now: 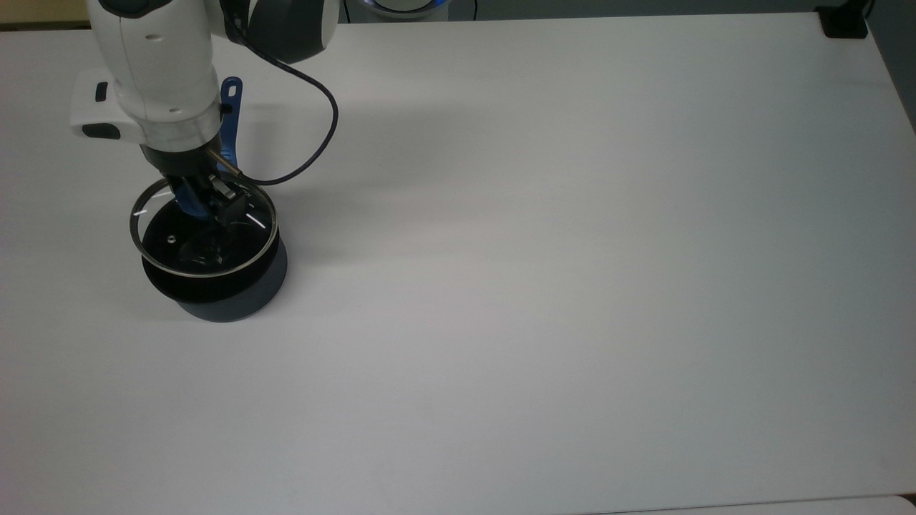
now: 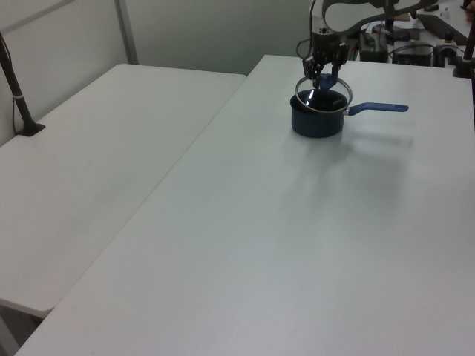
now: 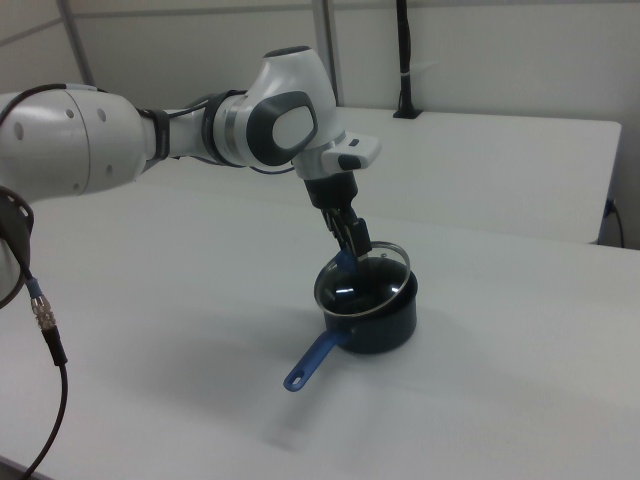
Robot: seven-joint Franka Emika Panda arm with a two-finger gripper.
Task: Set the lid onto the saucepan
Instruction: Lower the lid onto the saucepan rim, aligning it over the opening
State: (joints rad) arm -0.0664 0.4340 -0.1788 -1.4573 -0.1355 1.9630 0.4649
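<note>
The arm (image 3: 150, 135) is seen reaching in from the right view's left, white with grey joints, a dark cable (image 1: 315, 136) looping from its wrist. The gripper (image 1: 207, 197) is closed on the blue knob (image 1: 192, 204) of the lid (image 1: 204, 229), which is held tilted above the pan (image 1: 215, 275). In the top view the lid's metal rim overlaps the pan's upper edge and is offset toward the top view's upper left; the pan's lower wall is left uncovered. A small vent hole is visible in the glass at the top view's left. Whether the lid's rim touches the pan's rim cannot be told.

In the right view the lid (image 3: 362, 282) is seen tipped toward the right view's left, over the dark pan (image 3: 385, 325). The pan's blue handle (image 3: 315, 362) is pointed toward the right view's lower left.

In the left view the pan (image 2: 318, 121) is placed far back on the white desk (image 2: 282, 222), its handle (image 2: 378, 108) extended to the left view's right, the gripper (image 2: 324, 68) above it.
</note>
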